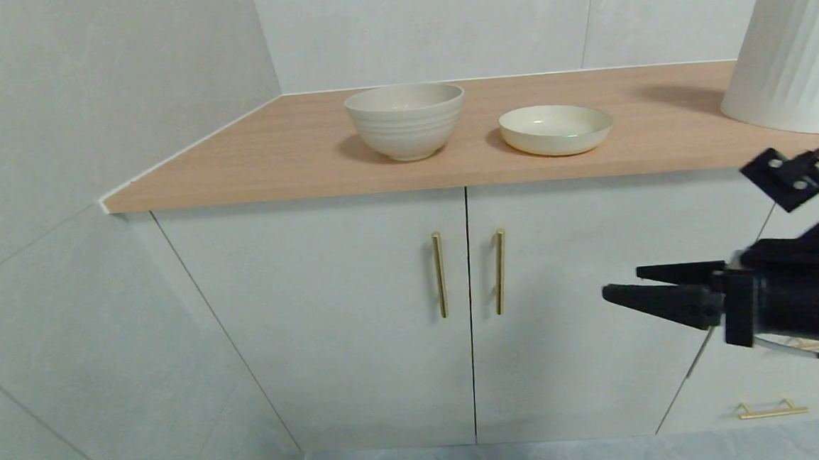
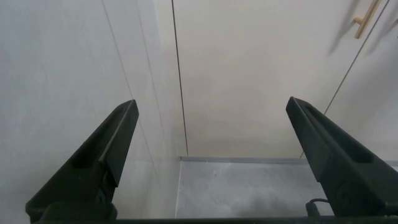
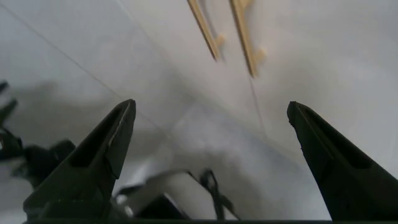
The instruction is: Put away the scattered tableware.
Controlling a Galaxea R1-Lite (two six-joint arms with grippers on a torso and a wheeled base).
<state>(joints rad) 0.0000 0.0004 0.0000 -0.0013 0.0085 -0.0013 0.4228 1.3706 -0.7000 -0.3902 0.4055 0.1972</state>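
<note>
Left gripper (image 2: 211,109) is held low, before the white cabinet front (image 2: 249,81) under the light-brown wooden countertop (image 1: 270,160). Its black fingers (image 2: 106,155) are spread wide, with nothing between them. Grey floor (image 2: 249,193) is seen below them.

Deep cream ribbed ceramic bowl (image 1: 405,120) is set upright on the countertop, left of its middle. Shallow cream round dish (image 1: 556,128) is set on the countertop too, right of its middle and nearer the front edge. The two are near but apart.

Two slim vertical brass bar handles (image 1: 440,274) (image 1: 499,271) are mounted on the white double doors under the countertop's middle, one on each side of the door seam.

Tall white ribbed conical shade (image 1: 793,43) is stood at the countertop's right end.

Right gripper (image 1: 622,282) is held below the countertop's front edge, under its right end, before the right door and pointing leftward. Its black fingers (image 3: 99,155) are parted and nothing is gripped. A small horizontal brass handle (image 1: 772,409) is seen far below the countertop's right end.
</note>
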